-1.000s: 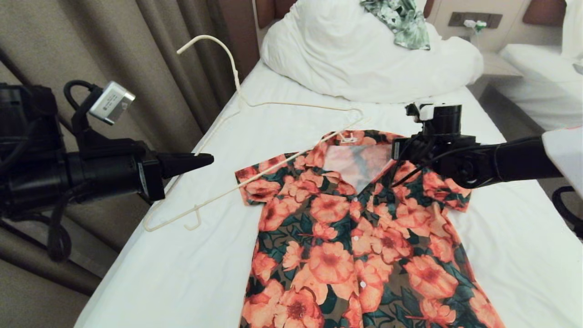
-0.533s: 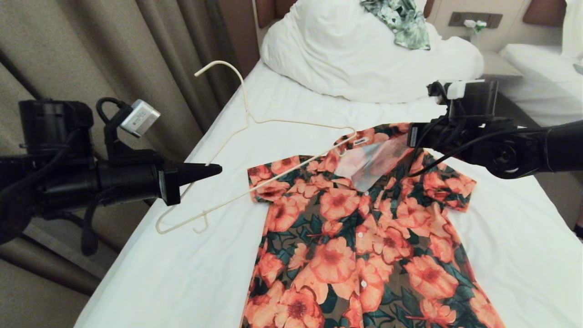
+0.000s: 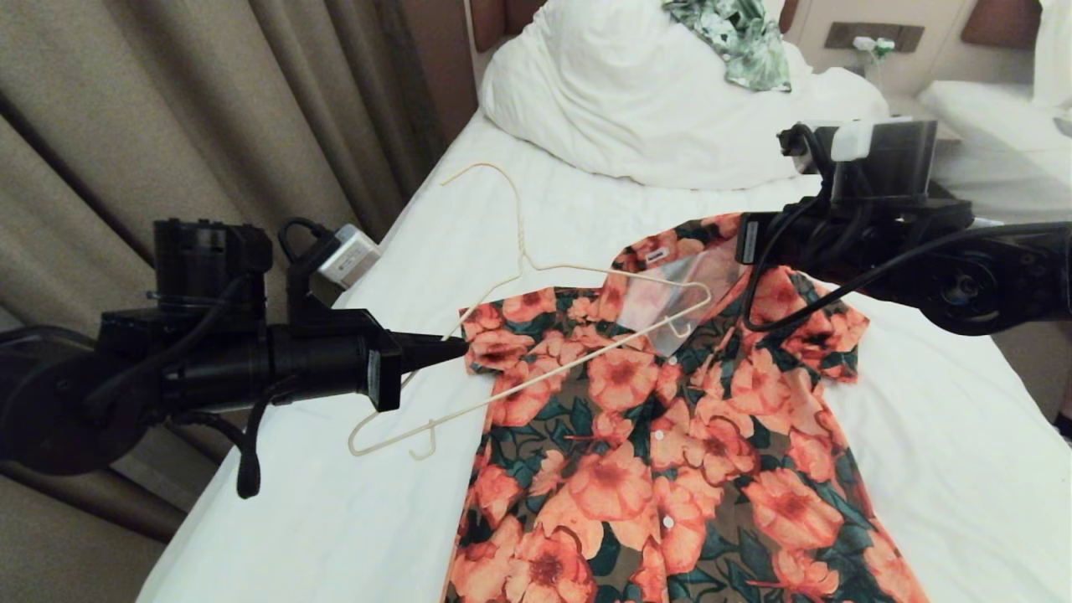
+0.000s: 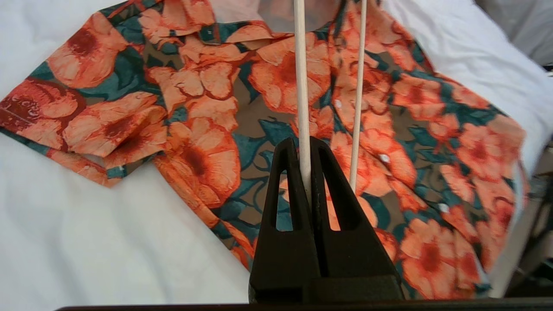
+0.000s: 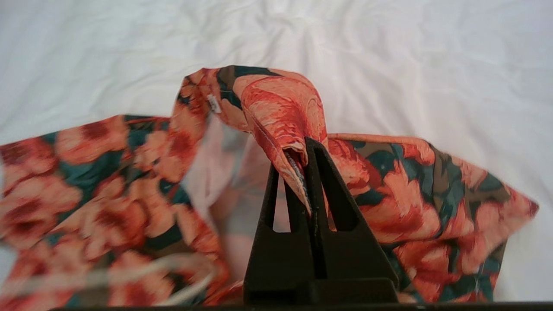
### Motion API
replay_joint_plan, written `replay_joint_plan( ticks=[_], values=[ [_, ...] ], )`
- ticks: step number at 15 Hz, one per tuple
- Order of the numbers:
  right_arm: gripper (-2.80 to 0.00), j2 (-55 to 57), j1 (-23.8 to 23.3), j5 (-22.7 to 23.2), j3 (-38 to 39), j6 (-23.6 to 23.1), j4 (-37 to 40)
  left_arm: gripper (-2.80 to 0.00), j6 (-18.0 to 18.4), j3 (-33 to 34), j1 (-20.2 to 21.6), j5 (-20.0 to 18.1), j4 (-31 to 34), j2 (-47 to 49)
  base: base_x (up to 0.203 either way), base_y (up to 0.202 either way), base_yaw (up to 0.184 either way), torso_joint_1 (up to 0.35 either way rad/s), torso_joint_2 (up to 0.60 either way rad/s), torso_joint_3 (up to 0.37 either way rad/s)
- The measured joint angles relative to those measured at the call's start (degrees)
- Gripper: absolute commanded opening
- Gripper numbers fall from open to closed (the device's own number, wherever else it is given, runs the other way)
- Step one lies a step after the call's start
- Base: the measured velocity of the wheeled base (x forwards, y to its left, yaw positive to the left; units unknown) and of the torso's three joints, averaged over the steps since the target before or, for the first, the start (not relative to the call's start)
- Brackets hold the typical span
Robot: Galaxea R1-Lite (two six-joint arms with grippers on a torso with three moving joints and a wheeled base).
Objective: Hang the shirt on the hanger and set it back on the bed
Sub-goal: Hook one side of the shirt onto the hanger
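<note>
Left jaws (image 4: pixel 307 149) pinching cream wire hanger (image 3: pixel 536 335); right jaws (image 5: pixel 307 149) pinching floral shirt (image 3: pixel 670 452) collar.

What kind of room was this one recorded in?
Probably a hotel-style twin bedroom: a bed with white sheet and bunched duvet, a second white bed beside it with brown padded headboards, and long beige curtains on the robot's left.

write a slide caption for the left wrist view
Left gripper shut on the cream hanger, holding it over the floral shirt on the white bed.
</note>
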Motion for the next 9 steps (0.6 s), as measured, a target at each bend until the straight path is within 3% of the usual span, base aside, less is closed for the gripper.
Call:
replay_joint_plan(
  ticks=[9],
  values=[
    [-2.8, -5.7, 7.0, -0.3, 3.2, -0.5, 5.4, -2.8, -0.1, 1.0, -1.2, 1.6, -1.9, 0.3, 0.0, 0.0, 0.0, 0.0, 0.0, 0.0]
  ],
)
